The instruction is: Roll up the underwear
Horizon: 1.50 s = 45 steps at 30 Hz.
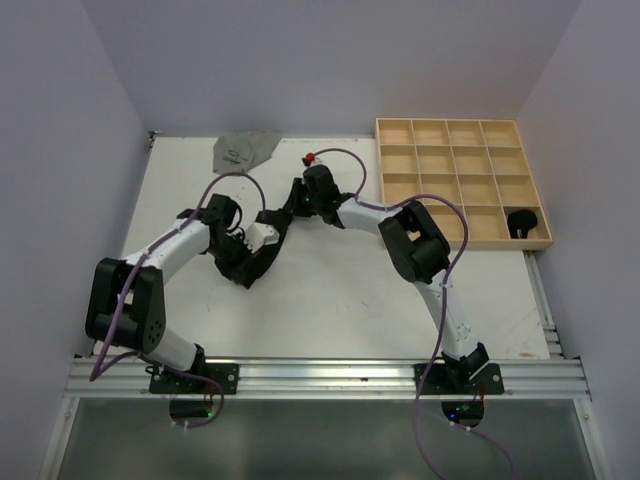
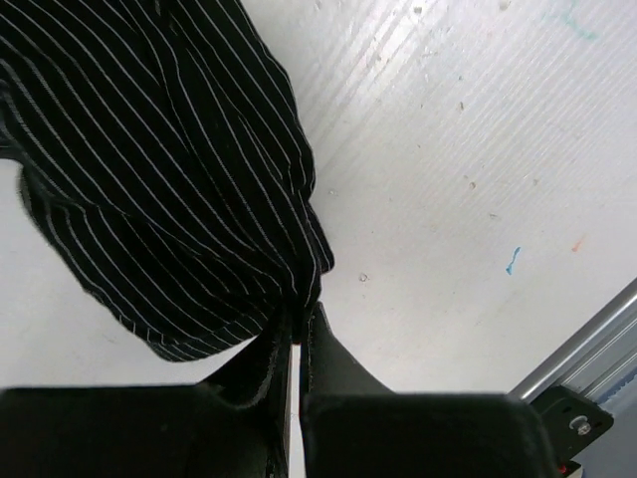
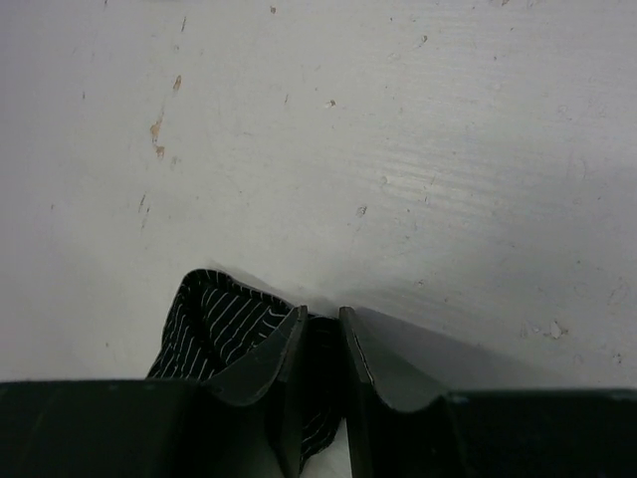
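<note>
wrist views reveal striped underwear (image 2: 169, 179)

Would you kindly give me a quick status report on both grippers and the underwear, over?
Left gripper shut on striped underwear. Right gripper shut on same piece. Grey underwear at far edge, untouched. Nothing in the way.

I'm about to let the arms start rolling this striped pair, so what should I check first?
1. Left gripper clamped on striped underwear: ok.
2. Right gripper has cloth between its fingers: ok.
3. Cloth spread flat for rolling: not ok, it is bunched.
4. Where the waistband lies: cannot tell.
5. Grey underwear apart from both arms: ok.
6. Free compartment in wooden tray: ok, most are empty.
</note>
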### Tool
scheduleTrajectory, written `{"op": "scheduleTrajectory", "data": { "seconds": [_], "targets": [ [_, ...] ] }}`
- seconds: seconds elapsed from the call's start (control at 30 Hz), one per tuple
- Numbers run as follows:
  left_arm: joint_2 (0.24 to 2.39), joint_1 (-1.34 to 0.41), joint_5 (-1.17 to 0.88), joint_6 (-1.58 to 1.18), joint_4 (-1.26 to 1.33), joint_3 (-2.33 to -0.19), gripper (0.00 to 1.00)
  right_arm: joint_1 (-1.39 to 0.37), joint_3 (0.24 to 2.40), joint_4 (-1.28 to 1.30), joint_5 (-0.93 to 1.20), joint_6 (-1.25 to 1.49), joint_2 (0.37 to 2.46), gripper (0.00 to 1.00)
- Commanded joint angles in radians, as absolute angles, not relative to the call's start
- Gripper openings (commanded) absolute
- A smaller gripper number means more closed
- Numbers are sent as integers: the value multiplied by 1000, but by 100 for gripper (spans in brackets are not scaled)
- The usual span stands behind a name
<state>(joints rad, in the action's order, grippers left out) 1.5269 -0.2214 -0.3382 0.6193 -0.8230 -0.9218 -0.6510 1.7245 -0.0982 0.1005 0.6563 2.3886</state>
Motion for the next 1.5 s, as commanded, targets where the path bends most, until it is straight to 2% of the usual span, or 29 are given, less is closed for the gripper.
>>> {"op": "scheduleTrajectory", "data": {
  "seconds": [0.0,0.4,0.63,0.87,1.07,1.27,1.37,1.47],
  "targets": [
    [1485,-213,-388,569,-871,-1003,2,-657,1677,-38,109,620,2379,23],
    [1566,-213,-509,448,-770,-993,4,-657,1626,-51,115,611,2352,20],
    [1666,-213,-422,379,-687,-925,6,-657,1580,-51,106,609,2301,19],
    [1718,-203,-380,393,-706,-934,9,-608,1486,-72,149,627,2145,29],
    [1723,-202,-373,425,-718,-931,13,-583,1483,-66,206,686,2120,46],
    [1718,-201,-350,451,-716,-917,13,-575,1414,-89,164,747,2046,46],
    [1726,-201,-353,454,-718,-919,13,-575,1408,-110,238,781,2045,43],
    [1730,-201,-356,457,-719,-923,14,-589,1390,-143,299,859,2059,46]
  ]
}}
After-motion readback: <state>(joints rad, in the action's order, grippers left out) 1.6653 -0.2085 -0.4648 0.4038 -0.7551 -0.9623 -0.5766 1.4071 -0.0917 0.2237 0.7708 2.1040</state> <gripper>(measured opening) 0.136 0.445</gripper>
